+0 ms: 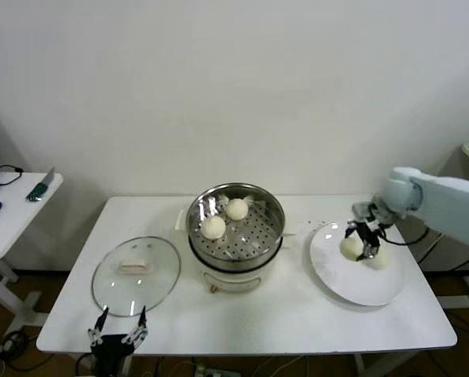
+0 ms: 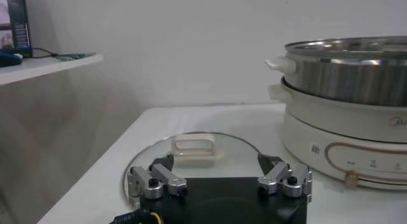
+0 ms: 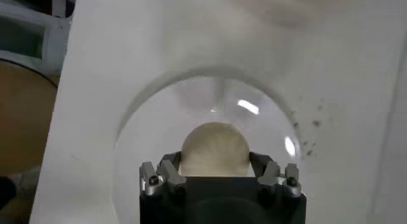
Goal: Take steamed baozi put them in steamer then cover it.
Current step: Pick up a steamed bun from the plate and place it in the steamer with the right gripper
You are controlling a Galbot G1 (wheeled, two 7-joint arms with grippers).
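Two steamed baozi (image 1: 213,227) (image 1: 236,209) lie in the shiny steamer (image 1: 258,236) on its cream pot base (image 1: 234,276). One more rests on the white plate (image 1: 352,287) at the right. My right gripper (image 1: 360,242) is above that plate, its fingers pressed against both sides of another baozi (image 3: 214,149), which is off the plate (image 3: 159,117). The plate baozi (image 1: 379,258) lies below it. The glass cover (image 1: 136,279) lies flat at the table's front left. My left gripper (image 1: 118,326) waits open at its near edge, holding nothing.
The steamer (image 2: 350,69) and pot base (image 2: 343,136) stand to one side of the cover (image 2: 191,156) in the left wrist view. A small side table (image 1: 14,208) with a green-handled tool (image 1: 39,188) stands off to the left. The wall is close behind.
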